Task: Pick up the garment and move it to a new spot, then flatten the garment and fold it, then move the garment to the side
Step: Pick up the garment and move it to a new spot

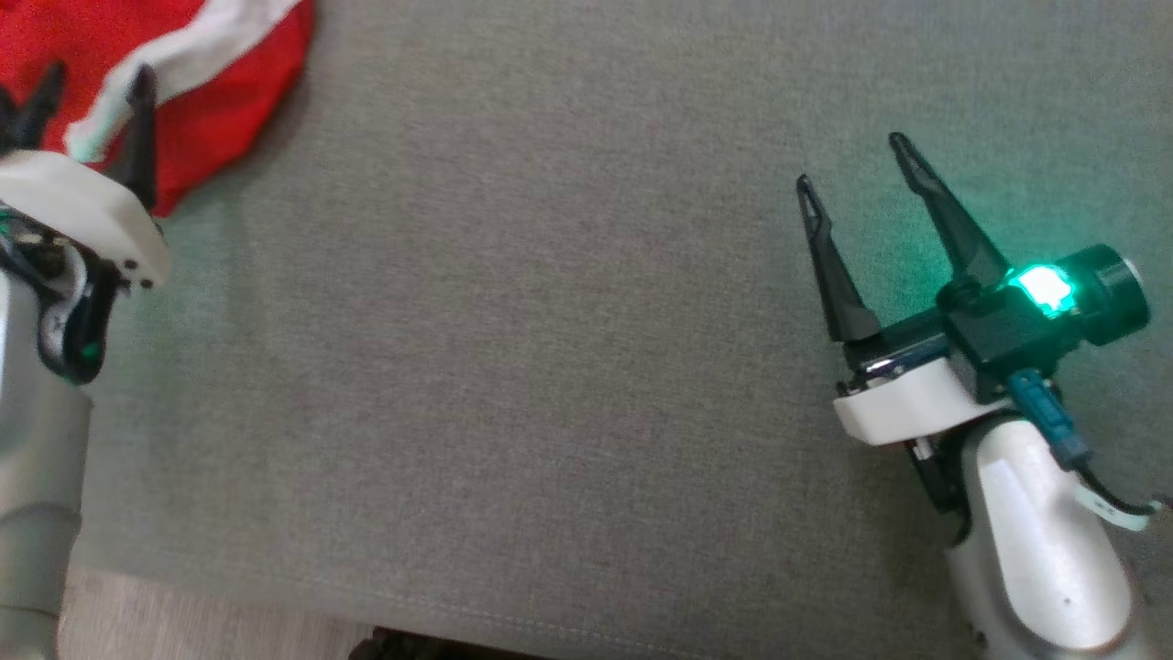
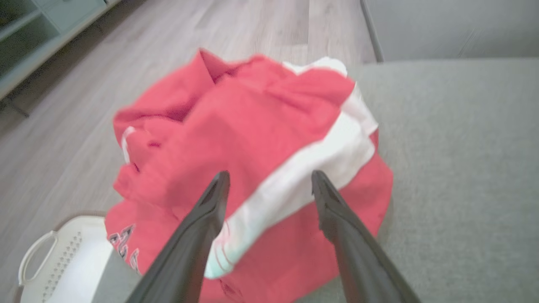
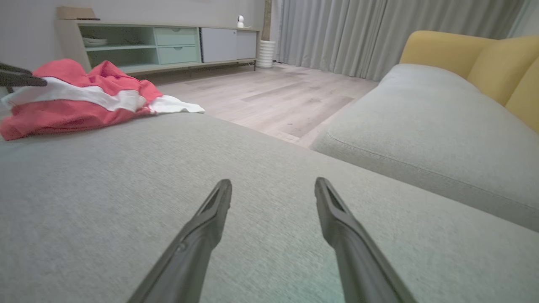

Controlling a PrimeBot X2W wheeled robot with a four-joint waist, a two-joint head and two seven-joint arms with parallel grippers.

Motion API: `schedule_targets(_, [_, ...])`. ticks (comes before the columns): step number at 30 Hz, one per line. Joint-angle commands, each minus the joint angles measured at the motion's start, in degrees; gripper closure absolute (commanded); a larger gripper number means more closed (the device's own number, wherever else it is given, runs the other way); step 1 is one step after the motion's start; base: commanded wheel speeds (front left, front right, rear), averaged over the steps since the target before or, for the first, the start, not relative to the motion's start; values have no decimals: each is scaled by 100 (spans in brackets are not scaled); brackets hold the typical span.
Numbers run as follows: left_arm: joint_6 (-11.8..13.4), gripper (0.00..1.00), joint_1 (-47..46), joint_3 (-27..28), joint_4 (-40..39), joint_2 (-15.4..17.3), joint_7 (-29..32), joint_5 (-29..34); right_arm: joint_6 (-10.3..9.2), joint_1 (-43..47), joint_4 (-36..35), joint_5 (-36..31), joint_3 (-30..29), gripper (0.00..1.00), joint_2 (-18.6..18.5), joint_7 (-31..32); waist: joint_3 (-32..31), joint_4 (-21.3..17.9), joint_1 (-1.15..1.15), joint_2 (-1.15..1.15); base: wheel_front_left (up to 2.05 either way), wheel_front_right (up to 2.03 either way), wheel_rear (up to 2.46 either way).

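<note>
Because the crumpled red garment (image 2: 252,126) lies at the far left corner of the grey cushion (image 1: 504,367), your left end effector (image 2: 270,176) hangs over it, wide open for grasping; the right end effector (image 3: 273,182), also wide, hovers over bare cushion.

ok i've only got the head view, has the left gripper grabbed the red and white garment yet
observer: No. In the left wrist view the left gripper is open, straddling the white stripe of the crumpled red and white cloth garment.
operator: and what's past the edge there
observer: The garment sits at the edge of the grey fabric cushion; beside it a white perforated plastic basket stands on the wooden floor.
</note>
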Motion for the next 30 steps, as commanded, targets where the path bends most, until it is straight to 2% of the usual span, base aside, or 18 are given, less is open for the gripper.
schedule_targets(1, [-4,0,-283,145,-69,332,4,4,-4,-55,-251,-40,102,0,26,21,256,-144,-2,0,0,0,0])
schedule_targets(7, [-19,0,-522,-9,562,452,-115,-15,-4,1,-408,-76,-20,0,9,25,472,-205,-2,0,0,0,0])
schedule_targets(8, [-18,12,-561,-14,662,474,-155,1,-4,12,-417,-79,-22,0,13,19,484,-212,-2,0,0,0,0])
schedule_targets(10, [-21,69,-637,-39,838,480,-212,-6,-4,30,-418,-77,-29,0,22,7,486,-216,-2,0,0,0,0])
schedule_targets(11, [-23,92,-681,-55,894,491,-276,-4,-4,37,-412,-74,-41,0,27,-3,475,-212,-2,0,0,0,0])
schedule_targets(12, [-24,100,-729,-71,935,513,-358,12,-4,43,-402,-69,-58,0,33,-20,456,-208,-2,0,0,0,0])
schedule_targets(21, [-35,100,-1027,-279,879,804,-769,89,-4,114,-99,41,-129,0,90,-214,-105,-161,-2,0,0,0,0])
schedule_targets(30, [-37,100,-1335,-600,-23,1072,-686,268,-4,331,455,526,-224,0,114,-580,-1076,-373,-2,0,0,0,0])
